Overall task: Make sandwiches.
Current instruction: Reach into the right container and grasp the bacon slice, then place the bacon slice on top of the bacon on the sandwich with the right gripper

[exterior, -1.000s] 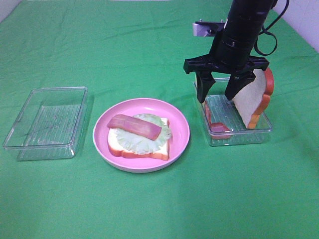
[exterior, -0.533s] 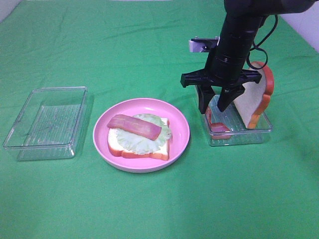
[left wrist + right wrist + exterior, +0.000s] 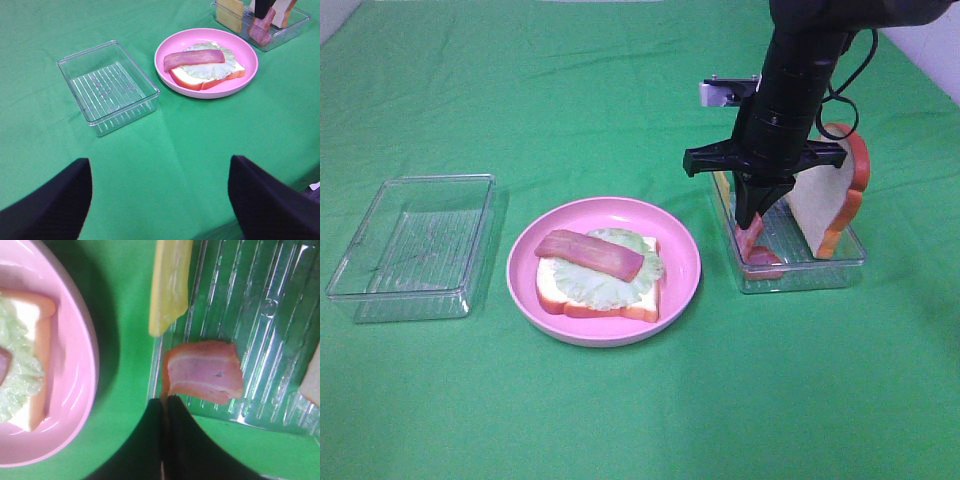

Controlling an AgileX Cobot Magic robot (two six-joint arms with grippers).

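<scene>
The right pincer [image 3: 750,212] was pressed together on the top edge of a bacon strip [image 3: 752,240], which stood on end in the left part of the right tray [image 3: 820,268]. In the right wrist view the black fingers [image 3: 150,440] met with a thin orange edge between them, and the rest of the strip lay folded on the ribbed tray floor. A bread slice [image 3: 825,200] leaned upright at the right side of that tray, apart from the pincer. A cheese slice [image 3: 170,285] sat at the tray's far left corner.

Left of the tray, the pink plate [image 3: 680,260] held the open sandwich: bottom bread [image 3: 600,305], lettuce [image 3: 605,283] on it, and a second strip [image 3: 588,254] laid across the top. An empty tray [image 3: 438,178] lay at the left of the green table [image 3: 620,100], well apart from the plate.

The left pincer [image 3: 159,165] was spread wide above the near table, holding nothing.
</scene>
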